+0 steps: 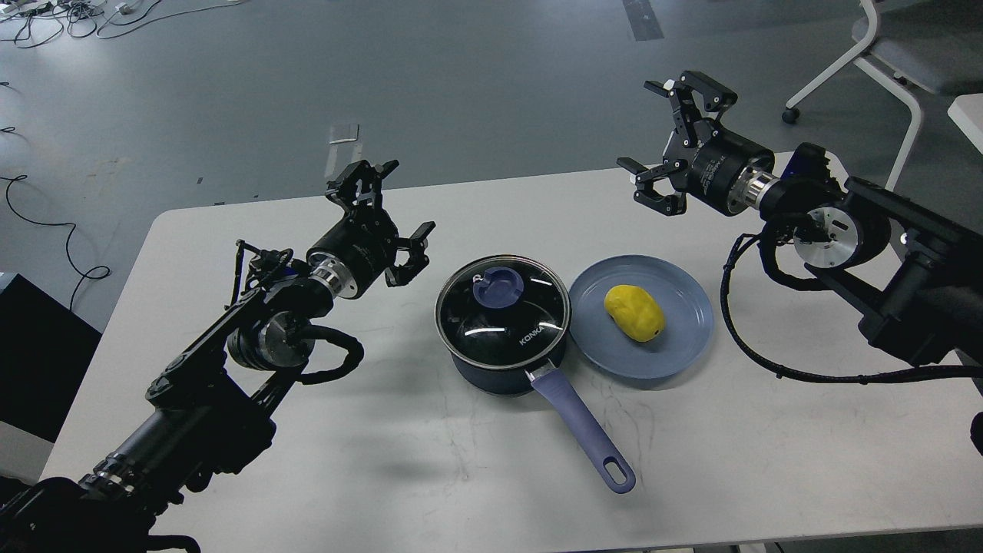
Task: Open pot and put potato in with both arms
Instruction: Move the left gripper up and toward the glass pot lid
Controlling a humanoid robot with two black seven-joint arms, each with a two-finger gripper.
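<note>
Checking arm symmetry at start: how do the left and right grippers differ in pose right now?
The left gripper sits close beside the pot, just to its left; the right gripper is farther off, above and behind the plate with the potato. The left gripper is lower in view and the right gripper higher. Both are open, empty and touching nothing, and the lid is on the pot.

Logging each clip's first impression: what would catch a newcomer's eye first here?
The bright yellow potato on the blue plate, right of centre on the white table. Beside it stands the lidded navy pot. Both tools, left and right, hang open above the table, holding nothing.
</note>
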